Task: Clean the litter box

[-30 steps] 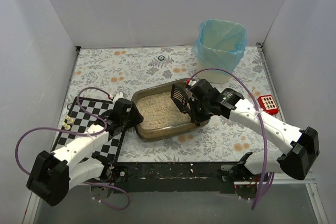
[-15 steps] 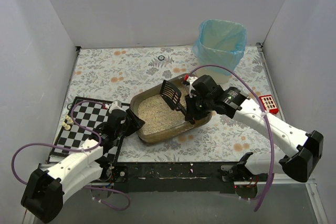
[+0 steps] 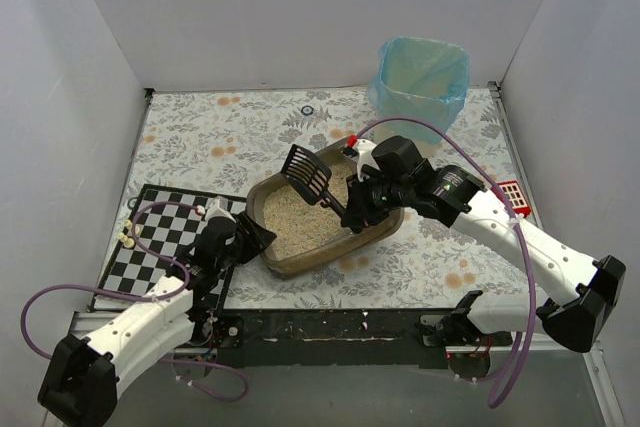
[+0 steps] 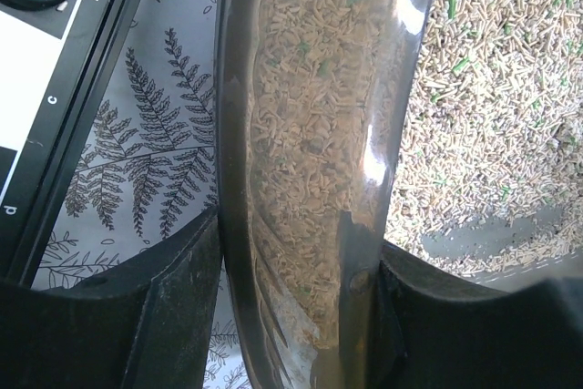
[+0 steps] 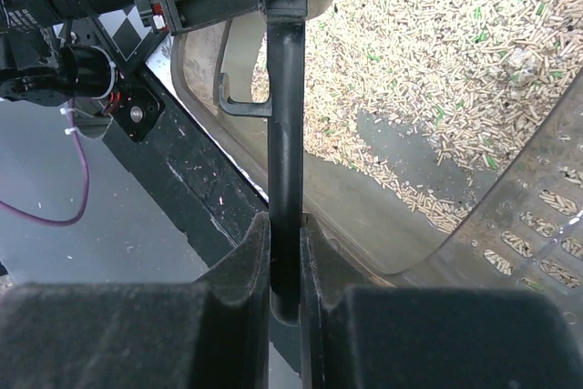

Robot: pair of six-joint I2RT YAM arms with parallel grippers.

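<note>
Top external view: the litter box [image 3: 318, 259], a dark brown translucent tray of beige pellets, sits mid-bench [image 3: 430, 247] beside a chessboard [image 3: 160, 242]. On its left wall the left end effector [image 3: 256, 238] is clamped. Above the litter, the right end effector [image 3: 358, 209] grips the handle of a black slotted scoop [image 3: 308, 173].
</note>
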